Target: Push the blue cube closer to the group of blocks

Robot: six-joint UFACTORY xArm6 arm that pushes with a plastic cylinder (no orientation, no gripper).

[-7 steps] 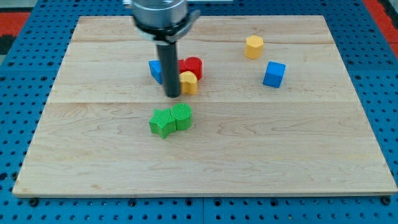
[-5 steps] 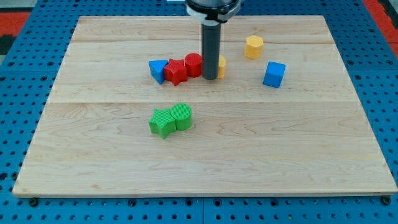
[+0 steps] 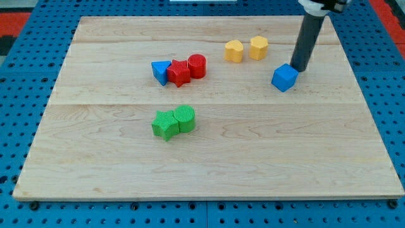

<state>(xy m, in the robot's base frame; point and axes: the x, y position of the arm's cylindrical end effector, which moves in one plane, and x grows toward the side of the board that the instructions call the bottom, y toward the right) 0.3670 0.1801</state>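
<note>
The blue cube (image 3: 285, 78) sits on the wooden board at the view's right. My tip (image 3: 300, 68) rests just to its upper right, touching or nearly touching it. A group of blocks lies left of centre: a blue triangle (image 3: 161, 71), a red star-like block (image 3: 179, 72) and a red cylinder (image 3: 197, 66), packed in a row. Two yellow blocks (image 3: 235, 50) (image 3: 258, 47) stand side by side near the view's top, between the group and the cube.
A green star-like block (image 3: 165, 124) and a green cylinder (image 3: 185, 118) touch each other below the red group. The wooden board (image 3: 209, 164) lies on a blue pegboard (image 3: 19, 95) that surrounds it.
My tip has swept from the red group to the view's right, up to the blue cube. One yellow block moved right, next to the other yellow one. The blue cube shifted slightly and rotated.
</note>
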